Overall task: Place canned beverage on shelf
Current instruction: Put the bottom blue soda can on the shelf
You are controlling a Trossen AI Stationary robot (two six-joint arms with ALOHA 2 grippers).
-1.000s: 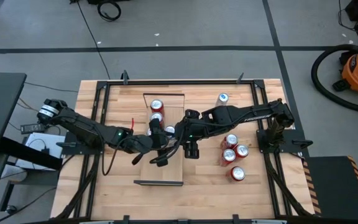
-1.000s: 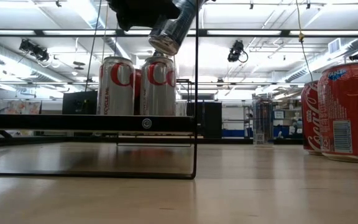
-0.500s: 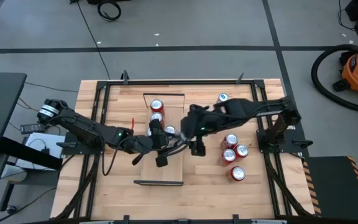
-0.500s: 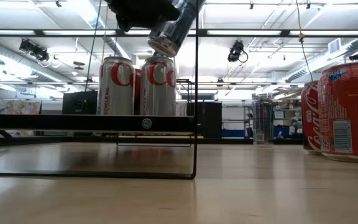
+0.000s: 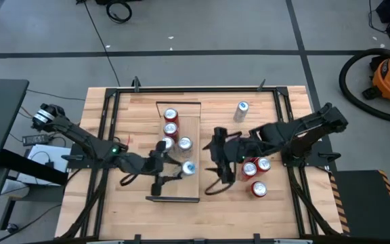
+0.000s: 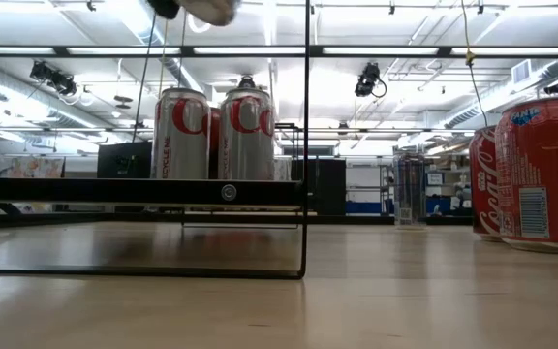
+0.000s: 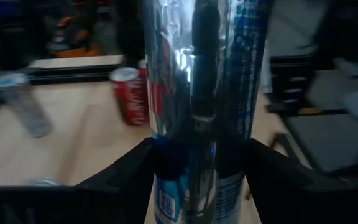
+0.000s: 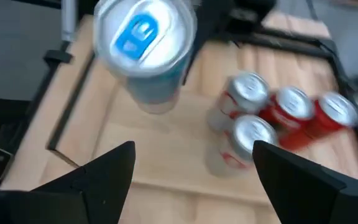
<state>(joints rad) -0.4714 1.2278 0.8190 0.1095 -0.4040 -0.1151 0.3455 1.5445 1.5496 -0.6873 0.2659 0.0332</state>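
The silver and blue slim beverage can (image 5: 189,168) is hanging over the long light-wood shelf (image 5: 179,186), clamped in the left gripper (image 5: 172,171). Since a second ago, the right gripper (image 5: 221,177) is letting go, spreading empty and retreating toward the red cans (image 5: 254,167); the handover looks complete, leaving only the set-down. In the low view, the can's underside (image 6: 206,10) is barely showing, so its height above the board is unclear.

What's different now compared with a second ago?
The right pincer let go of the silver-blue can and pulled back toward the red cans. The left pincer, gripping that can, carried it down the shelf toward its near end. The cans on the shelf stayed put.
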